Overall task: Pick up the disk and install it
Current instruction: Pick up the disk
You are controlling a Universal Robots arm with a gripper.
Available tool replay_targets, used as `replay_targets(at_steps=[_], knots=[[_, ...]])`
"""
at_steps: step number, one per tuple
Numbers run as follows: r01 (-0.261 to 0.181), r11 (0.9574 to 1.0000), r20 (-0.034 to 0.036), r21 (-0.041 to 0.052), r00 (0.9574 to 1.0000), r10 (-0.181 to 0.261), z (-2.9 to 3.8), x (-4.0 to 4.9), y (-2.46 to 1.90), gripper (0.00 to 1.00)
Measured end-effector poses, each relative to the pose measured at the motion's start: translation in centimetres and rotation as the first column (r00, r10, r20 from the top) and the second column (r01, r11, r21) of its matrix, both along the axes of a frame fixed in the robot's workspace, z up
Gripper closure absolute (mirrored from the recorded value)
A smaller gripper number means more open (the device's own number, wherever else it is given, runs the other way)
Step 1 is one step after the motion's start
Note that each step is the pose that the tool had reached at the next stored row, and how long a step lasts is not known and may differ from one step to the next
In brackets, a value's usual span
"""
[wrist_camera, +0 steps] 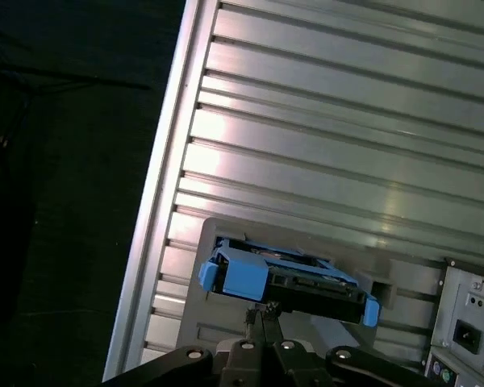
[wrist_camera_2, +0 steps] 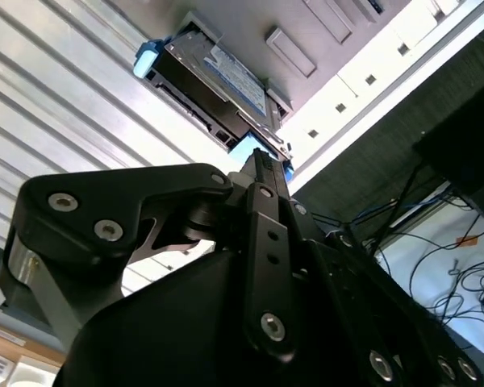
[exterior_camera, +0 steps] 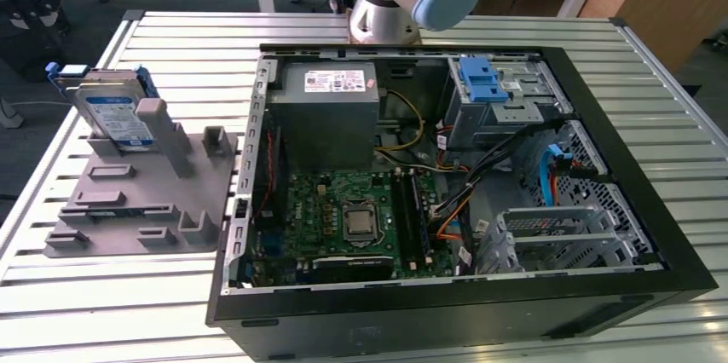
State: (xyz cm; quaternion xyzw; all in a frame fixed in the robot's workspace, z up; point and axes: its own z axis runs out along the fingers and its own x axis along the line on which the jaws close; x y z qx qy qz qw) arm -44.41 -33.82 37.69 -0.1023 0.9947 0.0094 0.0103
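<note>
The disk [exterior_camera: 114,112] stands on edge in a slot of the grey holder [exterior_camera: 136,201] at the exterior view's left, silver with a blue-and-white label and blue rails. In both wrist views my gripper [wrist_camera: 260,310] [wrist_camera_2: 258,157] hangs in the air over the disk [wrist_camera: 290,278] [wrist_camera_2: 218,81], apart from it. Its black fingers are pressed together and shut with nothing between them. The arm's base [exterior_camera: 387,5] rises behind the computer case.
An open black computer case [exterior_camera: 455,295] lies on the slatted metal table [exterior_camera: 114,312], to the holder's right in the exterior view. Inside are a grey power supply [exterior_camera: 330,116], a motherboard [exterior_camera: 353,218] and a metal cage with a blue latch [exterior_camera: 495,90].
</note>
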Motion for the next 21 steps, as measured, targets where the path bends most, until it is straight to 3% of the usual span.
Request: replay_targets(at_steps=[4, 21], knots=[[-0.026, 0.9997, 0.0001, 0.0000, 0.9997, 0.026, 0.00, 0.00, 0.00, 0.89], [-0.045, 0.9990, 0.0000, 0.0000, 0.9990, 0.045, 0.00, -0.01, 0.00, 0.89]])
